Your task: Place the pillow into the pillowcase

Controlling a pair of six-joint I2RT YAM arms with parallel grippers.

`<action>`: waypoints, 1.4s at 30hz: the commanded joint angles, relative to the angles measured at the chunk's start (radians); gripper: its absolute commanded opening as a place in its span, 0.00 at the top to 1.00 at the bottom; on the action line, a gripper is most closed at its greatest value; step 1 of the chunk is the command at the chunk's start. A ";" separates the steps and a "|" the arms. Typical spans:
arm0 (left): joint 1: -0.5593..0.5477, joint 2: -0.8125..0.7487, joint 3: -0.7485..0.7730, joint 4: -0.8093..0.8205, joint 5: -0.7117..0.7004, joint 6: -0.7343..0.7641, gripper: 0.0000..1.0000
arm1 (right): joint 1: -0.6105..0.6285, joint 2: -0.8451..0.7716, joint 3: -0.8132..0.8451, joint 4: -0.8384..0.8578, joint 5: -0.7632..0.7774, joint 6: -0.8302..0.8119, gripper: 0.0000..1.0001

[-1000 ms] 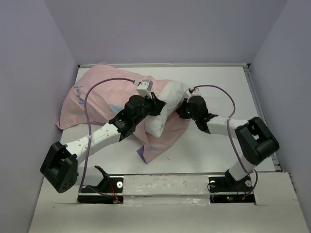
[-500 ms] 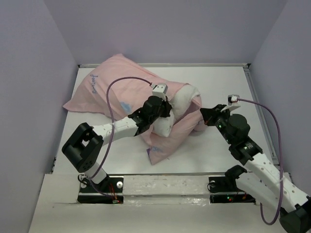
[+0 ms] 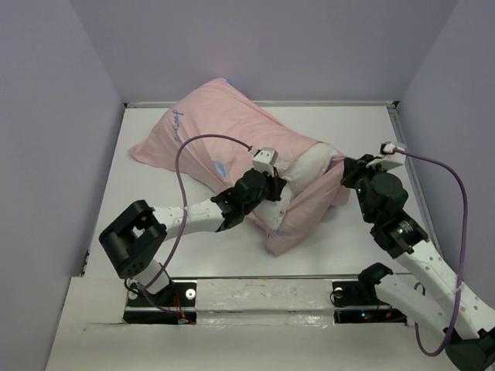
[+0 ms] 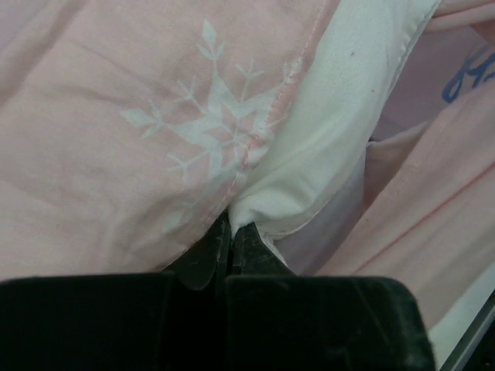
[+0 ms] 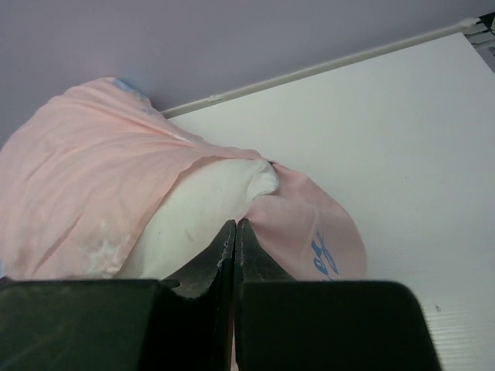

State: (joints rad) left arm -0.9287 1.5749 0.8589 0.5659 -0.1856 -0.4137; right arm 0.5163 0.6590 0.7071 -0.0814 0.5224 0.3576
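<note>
nearest me, the left gripper [image 4: 230, 226] is pinched tight on the pillowcase [image 3: 224, 127] hem; the right gripper [image 5: 234, 226] is closed at the opening too, though i can't tell if it holds cloth. beyond them the pillow [image 3: 309, 164] sits mostly inside, one white end bulging out. if that pinch has caught pillow too, a pull could drag it out.

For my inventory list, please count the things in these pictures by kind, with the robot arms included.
Pillow: 1
Pillowcase: 1
Robot arms: 2 (left arm, right arm)
Total: 4
</note>
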 commanded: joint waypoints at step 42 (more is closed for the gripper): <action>-0.036 -0.410 -0.018 -0.052 0.146 -0.102 0.29 | -0.182 0.384 0.333 -0.153 -0.504 0.002 0.50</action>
State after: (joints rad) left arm -0.9623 1.3361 0.9077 0.4980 -0.0868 -0.5121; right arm 0.3286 1.0714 0.9073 -0.1940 -0.0757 0.4255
